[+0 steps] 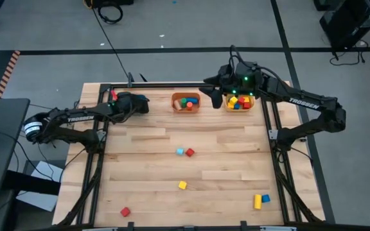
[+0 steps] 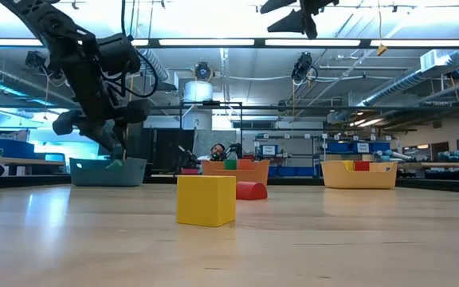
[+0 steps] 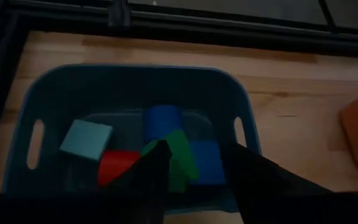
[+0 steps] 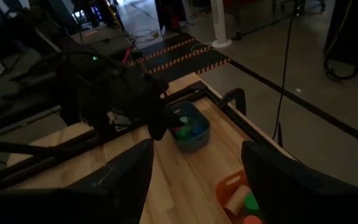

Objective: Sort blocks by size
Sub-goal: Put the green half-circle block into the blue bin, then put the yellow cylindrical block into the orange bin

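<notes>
My left gripper (image 3: 197, 149) hangs open over the teal bin (image 3: 135, 71) at the table's far left (image 1: 135, 102). In the bin lie a light blue cube (image 3: 86, 140), a red block (image 3: 115, 165), two blue blocks (image 3: 163, 118) and a green block (image 3: 182, 155) that leans tilted on the others just under my fingertips. My right gripper (image 4: 196, 149) is open and empty, high up between the orange bin (image 1: 185, 102) and the yellow bin (image 1: 239, 102). Loose blocks rest on the table: light blue (image 1: 180, 151), red (image 1: 189, 153), a yellow cube (image 1: 182, 185), red (image 1: 125, 212), a yellow bar (image 1: 257, 201), blue (image 1: 266, 199).
The orange bin and the yellow bin at the far edge each hold several blocks. A dark frame (image 1: 95, 160) runs along the table's left and right sides. In the low view the yellow cube (image 2: 205, 199) stands in front of a red block (image 2: 251, 190).
</notes>
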`<state>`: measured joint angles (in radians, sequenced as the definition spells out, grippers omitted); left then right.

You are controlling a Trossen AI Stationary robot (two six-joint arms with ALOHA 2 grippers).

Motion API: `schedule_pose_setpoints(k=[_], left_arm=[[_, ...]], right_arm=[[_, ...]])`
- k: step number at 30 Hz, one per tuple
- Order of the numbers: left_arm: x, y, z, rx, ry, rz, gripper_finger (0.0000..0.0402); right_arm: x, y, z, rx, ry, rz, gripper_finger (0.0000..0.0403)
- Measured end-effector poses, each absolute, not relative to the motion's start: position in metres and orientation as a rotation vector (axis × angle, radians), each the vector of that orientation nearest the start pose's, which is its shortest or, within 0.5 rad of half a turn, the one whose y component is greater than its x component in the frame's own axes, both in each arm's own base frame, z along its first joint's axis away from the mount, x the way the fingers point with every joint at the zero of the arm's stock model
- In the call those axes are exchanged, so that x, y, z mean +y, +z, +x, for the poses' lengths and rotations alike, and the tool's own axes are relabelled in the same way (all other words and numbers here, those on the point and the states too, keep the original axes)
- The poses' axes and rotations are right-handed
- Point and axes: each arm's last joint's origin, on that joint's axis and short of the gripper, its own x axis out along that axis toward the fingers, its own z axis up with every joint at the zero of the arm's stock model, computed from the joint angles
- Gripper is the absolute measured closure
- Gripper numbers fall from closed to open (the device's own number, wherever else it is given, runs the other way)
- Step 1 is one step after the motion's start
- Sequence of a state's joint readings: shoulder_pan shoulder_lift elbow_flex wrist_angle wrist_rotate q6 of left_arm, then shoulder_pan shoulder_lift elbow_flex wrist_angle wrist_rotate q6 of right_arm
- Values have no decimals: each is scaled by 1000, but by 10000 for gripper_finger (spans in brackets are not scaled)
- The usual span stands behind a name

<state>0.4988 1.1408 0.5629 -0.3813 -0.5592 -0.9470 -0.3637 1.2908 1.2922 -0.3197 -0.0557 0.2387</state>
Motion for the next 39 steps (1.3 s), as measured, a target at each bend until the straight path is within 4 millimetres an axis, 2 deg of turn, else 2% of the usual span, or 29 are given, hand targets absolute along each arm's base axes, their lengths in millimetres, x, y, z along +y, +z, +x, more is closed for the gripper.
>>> schedule_pose_setpoints(k=[6, 11, 14, 18, 21, 25, 30, 39], left_arm=[[111, 187, 173, 425, 1327, -752, 222], [110, 188, 177, 449, 1219, -817, 221], [107, 189, 181, 493, 1118, -787, 221], [95, 202, 195, 519, 965, -695, 224], [83, 220, 209, 521, 853, -597, 231], [63, 246, 223, 533, 736, -470, 239], [39, 267, 226, 612, 696, -372, 240], [-1, 267, 224, 740, 517, -262, 240]], right_arm=[[-99, 383, 264, 331, -339, 272, 149], [-98, 380, 263, 365, -343, 279, 147], [-98, 376, 261, 404, -351, 301, 147], [-96, 367, 257, 504, -373, 347, 151], [-90, 360, 254, 581, -466, 381, 153], [-75, 351, 250, 677, -595, 395, 155], [-48, 341, 244, 762, -714, 512, 155], [18, 320, 223, 942, -976, 725, 155]])
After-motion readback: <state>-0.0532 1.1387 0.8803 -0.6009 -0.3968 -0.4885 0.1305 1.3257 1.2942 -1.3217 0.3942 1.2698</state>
